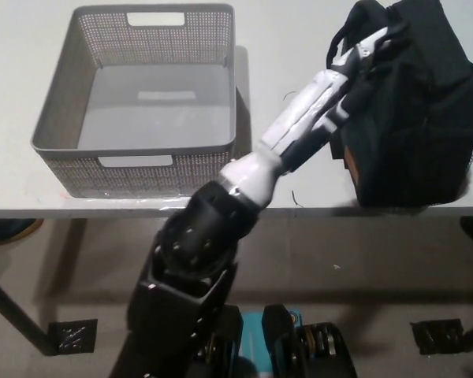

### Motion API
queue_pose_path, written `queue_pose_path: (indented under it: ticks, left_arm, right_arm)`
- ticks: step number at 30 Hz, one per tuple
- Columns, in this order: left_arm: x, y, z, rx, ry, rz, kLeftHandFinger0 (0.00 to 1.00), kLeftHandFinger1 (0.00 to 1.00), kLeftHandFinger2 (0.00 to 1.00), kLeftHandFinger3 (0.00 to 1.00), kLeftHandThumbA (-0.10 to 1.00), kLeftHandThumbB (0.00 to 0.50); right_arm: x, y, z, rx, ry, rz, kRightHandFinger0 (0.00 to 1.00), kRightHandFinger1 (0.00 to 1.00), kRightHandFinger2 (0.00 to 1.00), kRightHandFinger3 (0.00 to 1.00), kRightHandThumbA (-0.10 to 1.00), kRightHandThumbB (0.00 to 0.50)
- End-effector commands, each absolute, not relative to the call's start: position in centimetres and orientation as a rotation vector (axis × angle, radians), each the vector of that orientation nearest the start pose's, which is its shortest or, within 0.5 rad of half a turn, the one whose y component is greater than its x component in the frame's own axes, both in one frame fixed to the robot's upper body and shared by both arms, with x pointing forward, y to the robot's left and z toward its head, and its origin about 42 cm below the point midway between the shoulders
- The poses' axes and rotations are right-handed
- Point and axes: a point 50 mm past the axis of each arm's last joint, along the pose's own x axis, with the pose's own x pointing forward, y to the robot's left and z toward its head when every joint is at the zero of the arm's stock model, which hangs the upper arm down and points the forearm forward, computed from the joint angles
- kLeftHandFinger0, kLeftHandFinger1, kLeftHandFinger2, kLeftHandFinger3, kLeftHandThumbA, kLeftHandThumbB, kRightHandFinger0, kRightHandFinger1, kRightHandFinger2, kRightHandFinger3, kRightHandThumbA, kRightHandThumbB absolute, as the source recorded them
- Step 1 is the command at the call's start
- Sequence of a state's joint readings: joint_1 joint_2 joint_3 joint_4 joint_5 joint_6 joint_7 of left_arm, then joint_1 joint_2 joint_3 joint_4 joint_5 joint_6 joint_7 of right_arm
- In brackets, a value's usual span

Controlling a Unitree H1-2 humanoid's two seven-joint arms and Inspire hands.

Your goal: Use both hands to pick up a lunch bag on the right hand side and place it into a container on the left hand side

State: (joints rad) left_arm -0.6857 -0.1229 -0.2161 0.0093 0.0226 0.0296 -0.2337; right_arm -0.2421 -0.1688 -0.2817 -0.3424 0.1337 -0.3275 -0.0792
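Left hand (pixel 348 75) stretched out in the air above the dark lunch bag (pixel 414 110), fingers apart, gripping nothing. Bag upright on the white counter (pixel 284 47); grey basket (pixel 138 161) well off to the left.

Matt cloth lunch bag (pixel 410 110)

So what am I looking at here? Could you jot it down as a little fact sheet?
table: white table
container: grey perforated basket, at the table's left, nothing inside
bag: dark lunch bag, at the table's right
left hand: white, stretched out above the bag, not against it
right hand: out of view
bag in basket: not yet
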Motion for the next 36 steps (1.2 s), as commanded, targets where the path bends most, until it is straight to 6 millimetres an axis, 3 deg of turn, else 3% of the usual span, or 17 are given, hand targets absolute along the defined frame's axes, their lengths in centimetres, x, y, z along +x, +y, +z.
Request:
queue_pose_path:
  ticks: [1,5,9,16,20,22,26,31,36]
  left_arm:
    - [41.8,2.4,34.9,-0.061,-0.619,-0.618,1.0,1.0,1.0,1.0,1.0,0.272]
    - [43.6,1.5,34.5,-0.165,-0.518,-0.566,1.0,1.0,1.0,1.0,1.0,0.317]
    - [45.1,1.2,33.5,-0.247,-0.447,-0.505,1.0,1.0,1.0,1.0,1.0,0.297]
    - [46.5,1.9,31.3,-0.348,-0.361,-0.424,1.0,1.0,1.0,1.0,1.0,0.32]
    - [47.0,1.9,30.8,-0.341,-0.349,-0.407,1.0,1.0,1.0,1.0,1.0,0.356]
    - [47.2,1.8,30.5,-0.326,-0.345,-0.408,1.0,1.0,1.0,1.0,1.0,0.332]
    - [47.5,1.4,29.7,-0.317,-0.31,-0.44,1.0,1.0,1.0,1.0,1.0,0.305]
    - [48.9,0.2,28.7,-0.233,-0.246,-0.466,1.0,1.0,1.0,1.0,1.0,0.38]
    - [50.1,-0.6,27.9,-0.152,-0.177,-0.487,1.0,1.0,1.0,1.0,1.0,0.371]
  right_arm:
    - [31.7,-33.2,30.8,0.042,-0.914,-0.287,1.0,1.0,1.0,1.0,1.0,0.18]
    - [33.7,-34.7,31.6,0.048,-0.878,-0.299,1.0,1.0,1.0,1.0,1.0,0.156]
    - [35.5,-35.5,31.9,0.041,-0.832,-0.298,1.0,1.0,1.0,1.0,1.0,0.167]
    - [37.8,-35.7,32.4,0.003,-0.799,-0.289,1.0,1.0,1.0,1.0,1.0,0.191]
    - [39.2,-35.7,32.4,-0.001,-0.78,-0.268,1.0,1.0,1.0,1.0,1.0,0.184]
    - [40.3,-35.4,32.2,-0.009,-0.757,-0.251,1.0,1.0,1.0,1.0,1.0,0.167]
    - [42.1,-35.4,31.2,0.031,-0.692,-0.223,1.0,1.0,1.0,1.0,1.0,0.207]
    - [44.9,-35.2,29.7,0.075,-0.624,-0.19,1.0,1.0,1.0,1.0,1.0,0.178]
    - [47.1,-34.3,29.1,0.086,-0.588,-0.156,1.0,1.0,1.0,1.0,1.0,0.18]
